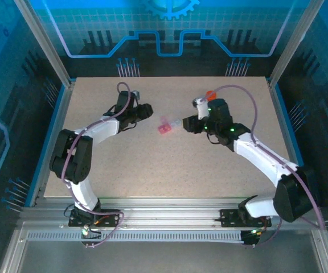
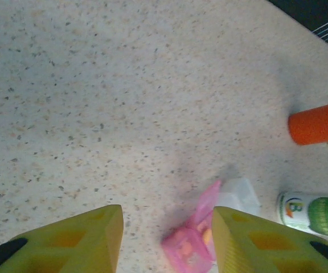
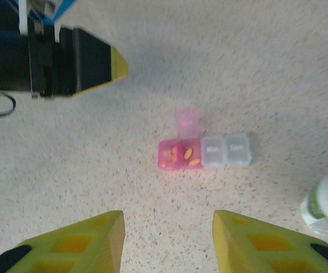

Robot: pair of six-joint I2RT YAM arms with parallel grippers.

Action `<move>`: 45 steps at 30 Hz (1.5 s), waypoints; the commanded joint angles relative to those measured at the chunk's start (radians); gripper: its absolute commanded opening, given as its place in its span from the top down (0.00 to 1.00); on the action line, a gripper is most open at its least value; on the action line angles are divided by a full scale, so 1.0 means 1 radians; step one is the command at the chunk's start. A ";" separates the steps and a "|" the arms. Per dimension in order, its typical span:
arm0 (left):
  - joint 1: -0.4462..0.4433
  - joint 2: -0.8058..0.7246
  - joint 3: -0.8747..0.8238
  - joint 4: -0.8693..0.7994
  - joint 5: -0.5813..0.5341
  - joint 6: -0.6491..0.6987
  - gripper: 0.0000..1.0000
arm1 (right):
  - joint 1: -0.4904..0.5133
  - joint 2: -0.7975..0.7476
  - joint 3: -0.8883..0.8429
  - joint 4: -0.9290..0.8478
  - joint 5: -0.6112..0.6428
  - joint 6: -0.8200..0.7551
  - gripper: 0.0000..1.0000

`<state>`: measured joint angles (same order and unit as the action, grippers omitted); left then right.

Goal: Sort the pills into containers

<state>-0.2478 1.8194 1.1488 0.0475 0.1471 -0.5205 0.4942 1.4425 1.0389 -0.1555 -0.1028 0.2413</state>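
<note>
Orange pills point(image 3: 189, 152) in the pink pill box point(image 3: 169, 156) we read at the right wrist, the orange bottle point(image 2: 318, 122) at the left; left gripper point(image 2: 167, 219) and right gripper point(image 3: 168, 219) stood released.

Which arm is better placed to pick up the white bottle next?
Probably right. The white bottle stands just beside the wrist of the right arm; the left arm lies beyond the pill organiser, farther off.
</note>
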 commanded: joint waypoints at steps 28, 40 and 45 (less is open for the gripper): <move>-0.071 0.313 0.239 0.011 0.226 0.255 0.62 | 0.005 0.073 0.048 -0.019 -0.032 -0.007 0.54; -0.105 0.270 0.168 0.042 0.207 0.299 0.79 | -0.006 0.045 0.021 -0.022 -0.041 0.010 0.54; -0.110 0.229 0.113 0.064 0.207 0.303 0.86 | -0.008 0.033 0.002 -0.008 -0.053 0.027 0.54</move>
<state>-0.3500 2.1139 1.2964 0.0925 0.3599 -0.2413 0.4961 1.5024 1.0584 -0.1654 -0.1390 0.2493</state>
